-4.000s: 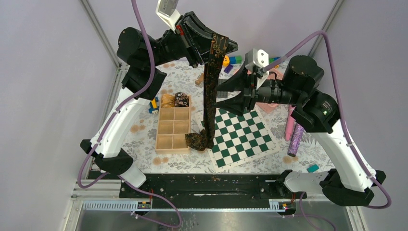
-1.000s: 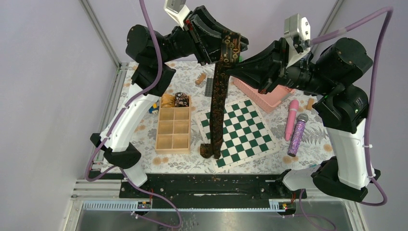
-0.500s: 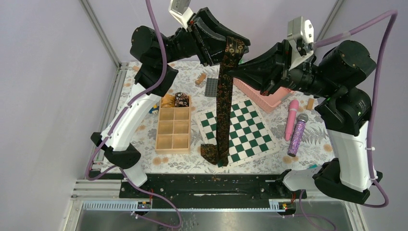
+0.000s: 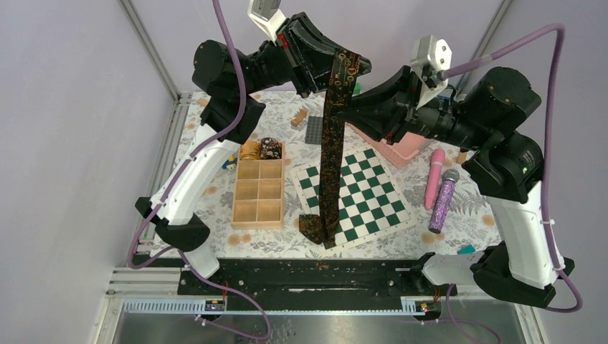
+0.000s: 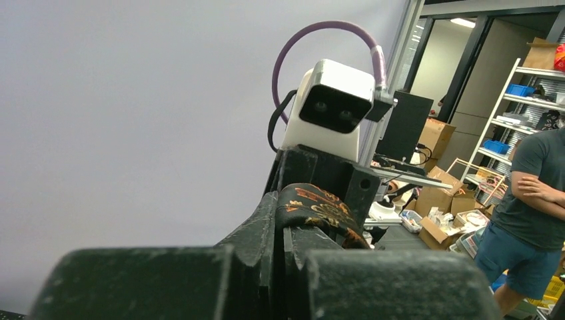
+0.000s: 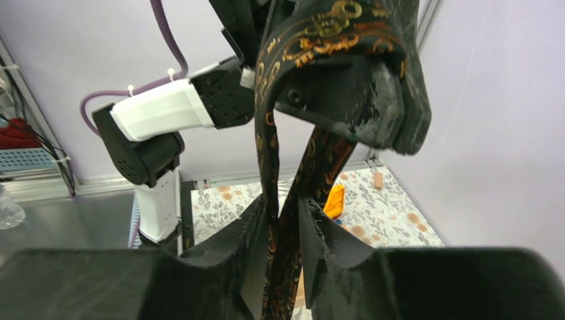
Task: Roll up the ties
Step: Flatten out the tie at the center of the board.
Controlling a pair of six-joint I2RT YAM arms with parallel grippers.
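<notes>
A dark brown-black tie (image 4: pixel 331 158) with gold mottling hangs in a long doubled strip. Its lower end (image 4: pixel 317 228) rests folded on the table by the chessboard's near corner. My left gripper (image 4: pixel 346 69) is raised high and shut on the tie's top fold (image 5: pixel 313 205), which drapes over the fingertips. Just below it, my right gripper (image 4: pixel 344 109) stands slightly open with the jaws either side of both hanging strands (image 6: pixel 281 257), loosely around them. Two rolled ties, one golden (image 4: pixel 249 149) and one dark (image 4: pixel 270 148), sit as coils in the wooden box's far compartments.
A wooden compartment box (image 4: pixel 258 190) lies left of the green chessboard (image 4: pixel 362 195). A pink basket (image 4: pixel 400 147) is behind the board. A pink rod (image 4: pixel 434 178) and a purple glittery microphone (image 4: pixel 443 197) lie to the right. Small blocks are scattered at the back.
The right gripper's jaws have closed around the tie and are now parting a little, and its wrist has dropped slightly. The tie's hanging end has drifted a bit to the right on the table.
</notes>
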